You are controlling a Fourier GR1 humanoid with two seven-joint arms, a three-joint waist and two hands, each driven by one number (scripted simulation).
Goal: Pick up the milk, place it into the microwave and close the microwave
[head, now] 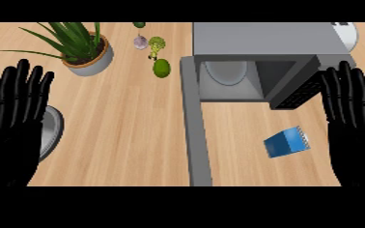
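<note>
Resting at the left edge of the frame, the left hand (21, 111) has its fingers straight, spread apart and pointing up, holding nothing. Just beside its palm, and partly covered by it, a grey plate (51, 133) lies on the wooden bench (121, 125). In the upper left stands a potted plant (87, 53) with long green leaves. To its right, near the top, sit a small pale bulb (140, 42), a piece of broccoli (156, 43) and, just below them, a round green fruit (161, 68). Right of centre the grey microwave (264, 38) stands open: its door (197, 135) is swung out toward the lower edge, and a round turntable (227, 72) shows inside. The milk (287, 143), a blue carton, lies on the bench in the lower right, apart from the microwave and touched by neither hand. At the right edge the right hand (347, 108) has its fingers straight and upright, slightly apart, holding nothing.
</note>
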